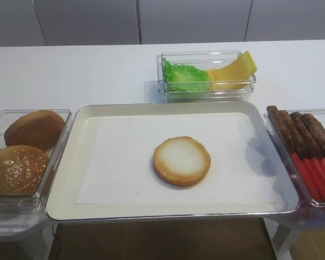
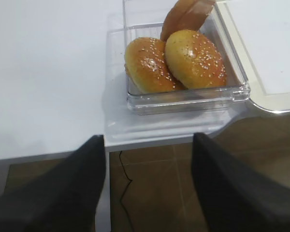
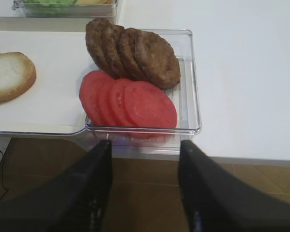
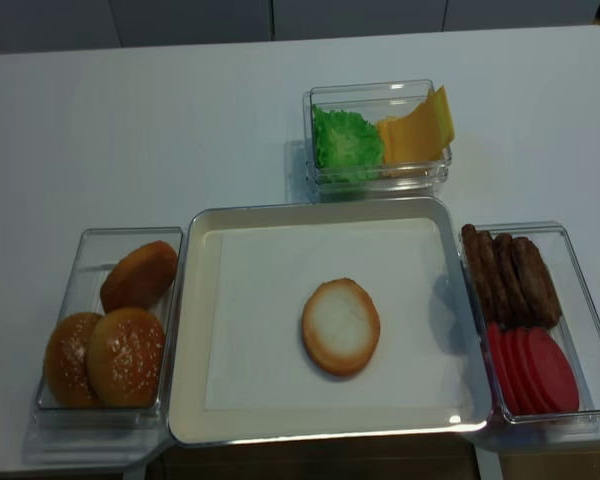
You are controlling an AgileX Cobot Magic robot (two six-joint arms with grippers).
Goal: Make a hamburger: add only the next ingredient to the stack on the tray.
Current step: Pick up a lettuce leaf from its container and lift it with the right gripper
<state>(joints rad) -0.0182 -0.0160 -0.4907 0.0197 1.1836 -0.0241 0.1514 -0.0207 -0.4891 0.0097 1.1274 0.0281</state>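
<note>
The stack is a single flat bun bottom (image 1: 182,160) (image 4: 341,326) with a pale cut face, lying on the white liner of the cream-silver tray (image 1: 76,157) (image 4: 192,330). The bright green ruffled lettuce (image 1: 185,77) (image 4: 345,142) sits in a clear tub behind the tray. My right gripper (image 3: 145,145) hangs open and empty off the table's front edge, below the patty and tomato tub. My left gripper (image 2: 147,140) is also open and empty, in front of the bun tub. Neither gripper shows in the two high views.
Yellow cheese slices (image 1: 233,70) share the lettuce tub. A tub at the right holds brown patties (image 3: 135,50) and red tomato slices (image 3: 130,104). A tub at the left holds domed sesame buns (image 2: 174,60). Brown floor lies below the table's front edge.
</note>
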